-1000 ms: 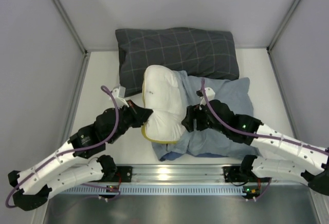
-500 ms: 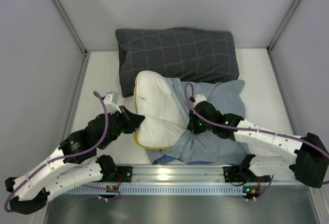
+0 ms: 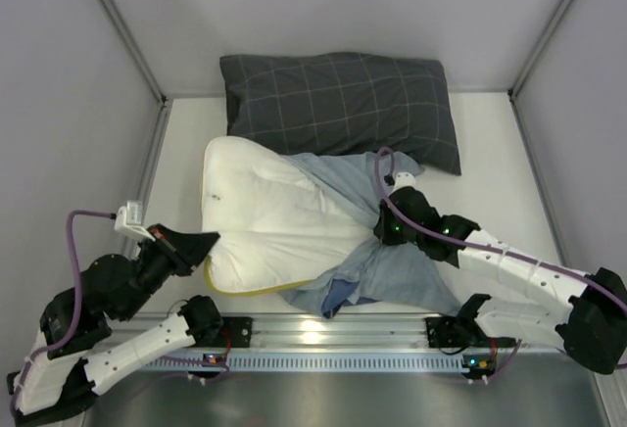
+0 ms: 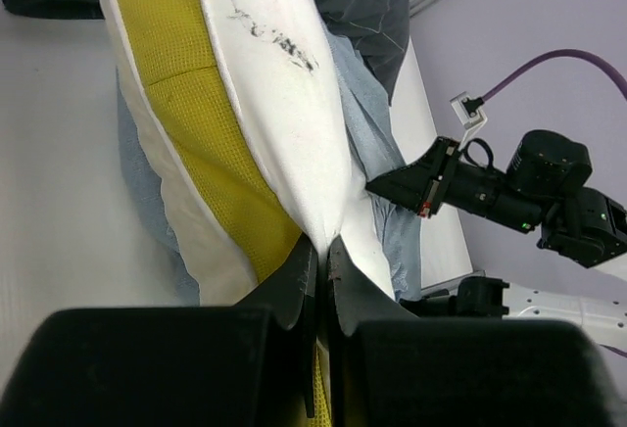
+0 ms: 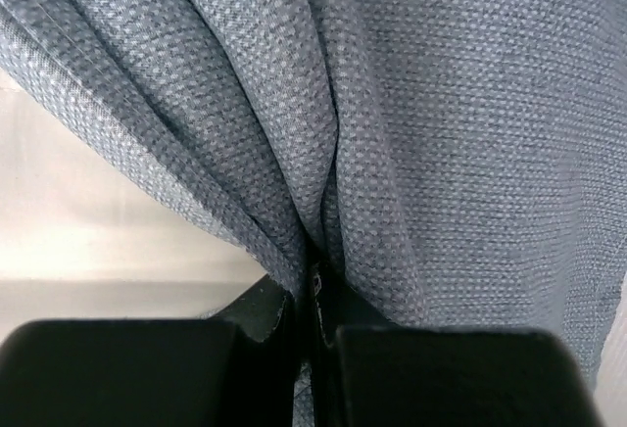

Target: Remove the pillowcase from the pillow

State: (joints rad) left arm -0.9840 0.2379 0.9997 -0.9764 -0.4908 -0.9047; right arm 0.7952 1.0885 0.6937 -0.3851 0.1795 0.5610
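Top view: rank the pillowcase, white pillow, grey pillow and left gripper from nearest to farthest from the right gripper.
1. The pillowcase: pinched in the shut right gripper.
2. The pillow: just to its left.
3. The grey pillow: beyond it, along the back edge.
4. The left gripper: farthest, at the pillow's near left corner.

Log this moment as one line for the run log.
left gripper: shut on pillow corner | right gripper: shut on pillowcase | pillow mostly exposed, one end inside pillowcase

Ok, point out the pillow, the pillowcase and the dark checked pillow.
pillow [image 3: 265,221]: top view, bare white face.
pillowcase [image 3: 392,275]: top view, bunched blue cloth.
dark checked pillow [image 3: 338,99]: top view, its middle.
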